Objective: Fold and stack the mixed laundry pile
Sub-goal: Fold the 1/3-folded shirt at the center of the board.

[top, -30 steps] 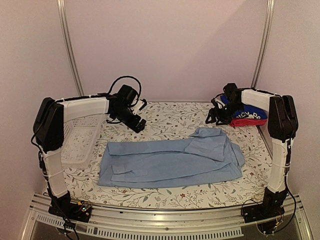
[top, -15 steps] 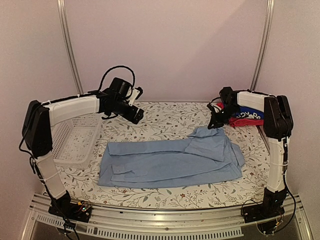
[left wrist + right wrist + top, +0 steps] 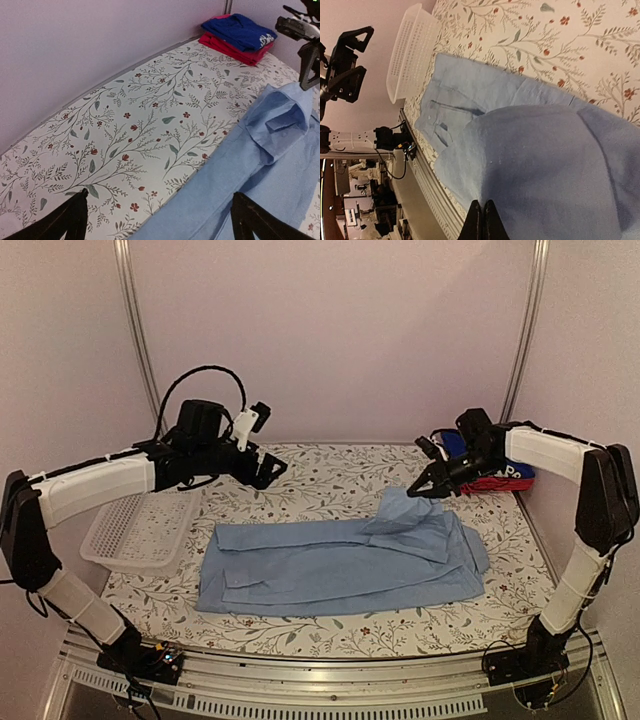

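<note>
The light-blue collared shirt [image 3: 340, 565] lies spread across the middle of the floral table cover [image 3: 330, 475]. Its far right part is pulled up into a peak, and my right gripper [image 3: 420, 488] is shut on that peak. In the right wrist view the cloth [image 3: 545, 165] tents up into the closed fingertips [image 3: 483, 215]. A royal-blue shirt [image 3: 500, 465] rests folded on a red-pink one [image 3: 495, 483] at the back right corner. My left gripper [image 3: 268, 468] hovers open over the back left of the table, its fingers [image 3: 75, 215] wide apart above cover and shirt edge [image 3: 240, 165], holding nothing.
A white perforated basket [image 3: 140, 530] stands at the table's left edge, under the left arm. The pink wall runs close behind the table. The folded stack [image 3: 235, 37] sits right behind my right gripper [image 3: 307, 75].
My right gripper left the folded stack, came down onto the light-blue shirt's far right part, shut on it and raised it. The left arm swung up.
</note>
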